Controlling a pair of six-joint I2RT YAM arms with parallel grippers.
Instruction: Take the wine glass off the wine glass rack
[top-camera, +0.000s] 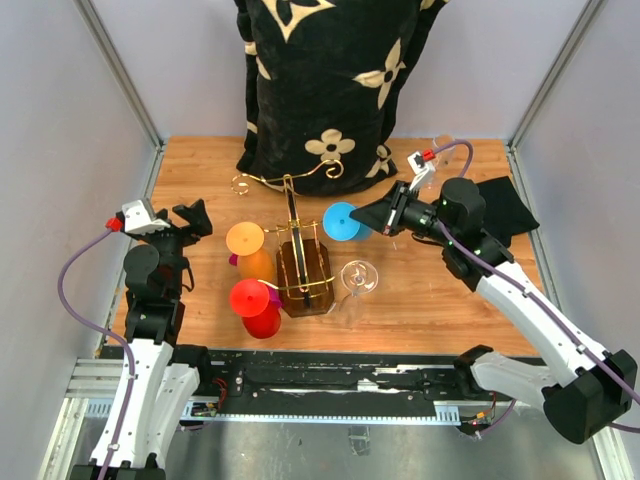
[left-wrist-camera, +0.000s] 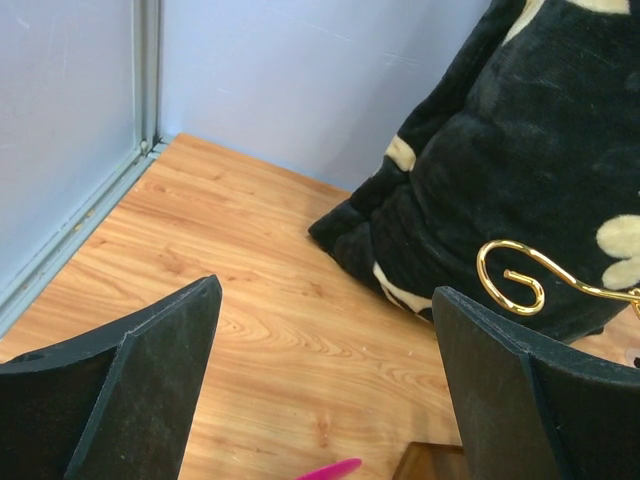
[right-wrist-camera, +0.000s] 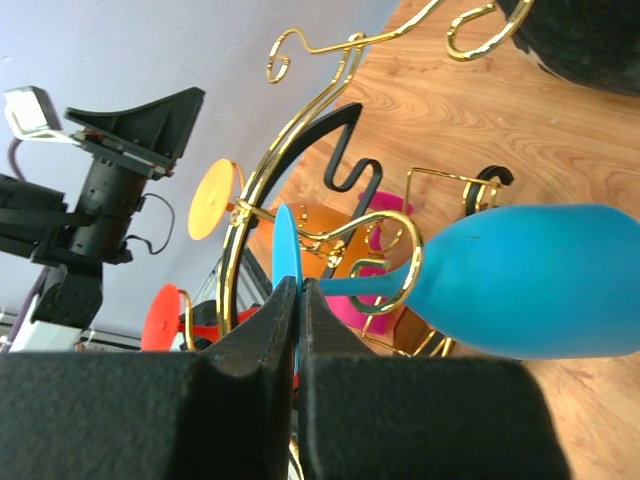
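Top view: gold wire rack (top-camera: 300, 270) on its dark brown base, mid-table (top-camera: 440, 290), in front of a black cushion (top-camera: 330, 80) with cream flowers. Orange glass (top-camera: 246, 240) and red glass (top-camera: 252, 297) hang on the rack's left side, a clear glass (top-camera: 358, 277) at its right front.

Right end effector (top-camera: 358, 218), reaching in from the right, is closed on the foot of the blue glass (top-camera: 342, 221). Right wrist view: the fingers (right-wrist-camera: 260, 330) pinch the thin blue disc edge-on; the blue glass's (right-wrist-camera: 530, 280) stem lies inside a gold curl, so the glass is on the rack.

Left end effector (top-camera: 190, 222) stands wide and empty, left of the rack and well apart from it. Left wrist view: its fingers (left-wrist-camera: 150, 370) frame mostly bare wood, with one gold scroll beyond the right finger.
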